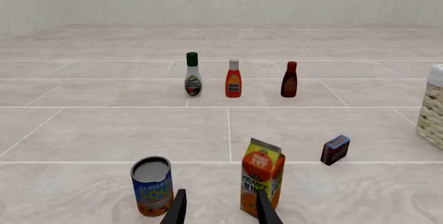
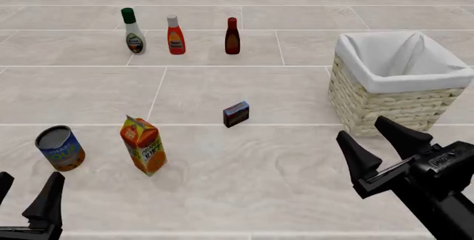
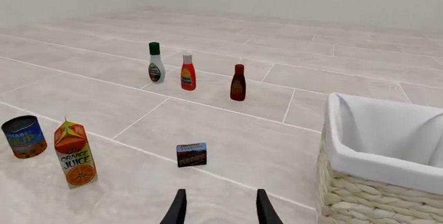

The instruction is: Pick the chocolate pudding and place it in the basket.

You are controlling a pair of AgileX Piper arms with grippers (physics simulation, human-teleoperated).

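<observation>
1. Honestly, nothing was in hand at this moment: the small dark brown chocolate pudding box with its blue top [image 2: 236,114] sat on the pale tiled table [image 2: 245,184], about mid-table, well apart from both grippers.
2. I saw the right gripper [image 2: 383,141] low near the front edge with its jaws apart and empty; the left gripper [image 2: 28,191] at the opposite corner also had its jaws apart and held nothing.
3. I judged the right arm the better choice, since the large square pale wicker basket with the white cloth liner [image 2: 385,104] stood on its side, just beyond that gripper.
4. In the right wrist view the pudding box [image 3: 192,154] lay ahead of the fingers, slightly off to one side, so I would have centred it between them before descending.
5. The box looked turned at an angle to the tile lines, so I would have rotated the wrist to close across its narrow faces.
6. The tall orange juice carton [image 2: 143,145] and the blue-labelled can [image 2: 60,148] stood well apart from it, so I expected no obstruction on the way in.
7. Lifting clear of the basket rim before crossing over it seemed the main care needed.
</observation>
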